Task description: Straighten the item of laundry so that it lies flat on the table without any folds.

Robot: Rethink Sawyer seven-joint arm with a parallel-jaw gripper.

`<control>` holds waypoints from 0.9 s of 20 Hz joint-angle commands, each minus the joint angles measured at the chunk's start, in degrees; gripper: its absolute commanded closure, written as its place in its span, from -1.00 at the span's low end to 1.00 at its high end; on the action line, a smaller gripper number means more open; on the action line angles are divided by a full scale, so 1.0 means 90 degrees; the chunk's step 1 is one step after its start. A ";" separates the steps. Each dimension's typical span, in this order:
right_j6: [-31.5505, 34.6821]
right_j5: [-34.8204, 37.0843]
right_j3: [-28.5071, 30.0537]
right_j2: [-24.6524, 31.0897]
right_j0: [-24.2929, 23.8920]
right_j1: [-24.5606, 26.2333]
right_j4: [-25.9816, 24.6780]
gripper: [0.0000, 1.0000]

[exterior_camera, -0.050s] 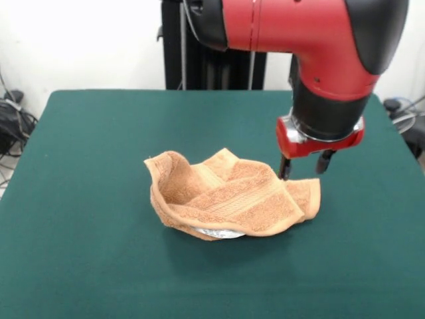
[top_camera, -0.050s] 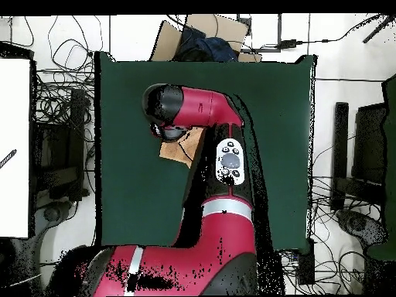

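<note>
nearest the camera, the towel (exterior_camera, -0.050s: 232, 196) sits crumpled near the middle of the green table (exterior_camera, -0.050s: 80, 199), its edges curled up like a shallow bowl, with its long axis running side to side and a white label (exterior_camera, -0.050s: 219, 232) peeking out beneath the front fold. above its right-hand end hangs the gripper (exterior_camera, -0.050s: 305, 166), fingers apart with nothing between them, one tip at or just above the raised towel edge; whether it touches the cloth is hard to judge. so the towel lies mostly to the left of the gripper. from overhead, the arm (top_camera, -0.050s: 209, 155) covers nearly all the towel, leaving only a small orange patch.
</note>
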 commanded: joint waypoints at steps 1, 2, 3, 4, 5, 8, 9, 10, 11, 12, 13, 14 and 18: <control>0.1466 0.0649 0.0214 0.0301 0.0095 0.0294 0.0296 -1.00; 0.1437 0.0647 0.0187 0.0291 0.0096 0.0378 0.0282 -1.00; 0.1369 0.0596 0.0139 0.0289 0.0095 0.0464 0.0248 -1.00; 0.1328 0.0517 0.0158 0.0301 0.0091 0.0502 0.0243 -1.00; 0.1288 0.0437 0.0176 0.0312 0.0086 0.0540 0.0239 -1.00; 0.1282 0.0336 0.0243 0.0312 0.0080 0.0532 0.0251 -1.00; 0.1299 0.0328 0.0242 0.0314 0.0079 0.0539 0.0264 -1.00; 0.1296 0.0311 0.0237 0.0326 0.0070 0.0550 0.0278 -1.00; 0.1294 0.0293 0.0233 0.0338 0.0061 0.0562 0.0292 -1.00; 0.1294 0.0318 0.0230 0.0336 0.0057 0.0570 0.0297 -1.00; 0.1279 0.0315 0.0223 0.0337 0.0059 0.0575 0.0292 -1.00; 0.1253 0.0303 0.0212 0.0346 0.0053 0.0593 0.0287 -1.00; 0.1234 0.0246 0.0222 0.0380 0.0018 0.0629 0.0334 -1.00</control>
